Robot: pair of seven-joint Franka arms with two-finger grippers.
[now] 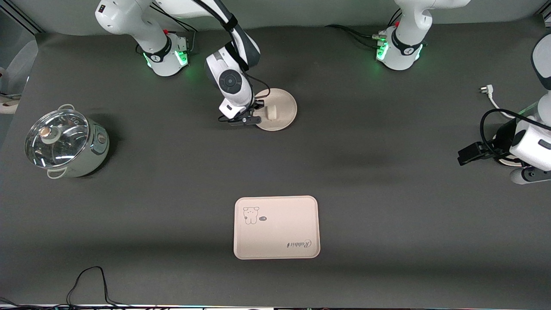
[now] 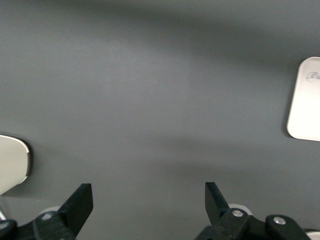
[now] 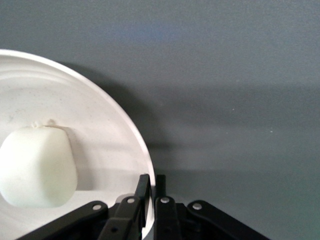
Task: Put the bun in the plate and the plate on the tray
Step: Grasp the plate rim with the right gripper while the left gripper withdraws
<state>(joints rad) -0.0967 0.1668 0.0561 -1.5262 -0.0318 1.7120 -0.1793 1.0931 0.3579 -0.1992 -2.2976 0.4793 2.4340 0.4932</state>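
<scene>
The round cream plate lies on the table near the right arm's base. The off-white bun sits in it. My right gripper is shut on the plate's rim, one finger inside the rim and one outside; the bun lies in the plate beside the fingers. The rectangular tray with the animal drawing and "Rabbit" script lies nearer the front camera, apart from the plate. My left gripper is open and empty, waiting at the left arm's end of the table; its wrist view shows a corner of the tray.
A cream-white pot with a glass lid stands at the right arm's end of the table. A white plug and cable lie near the left arm. A black cable lies at the table's front edge.
</scene>
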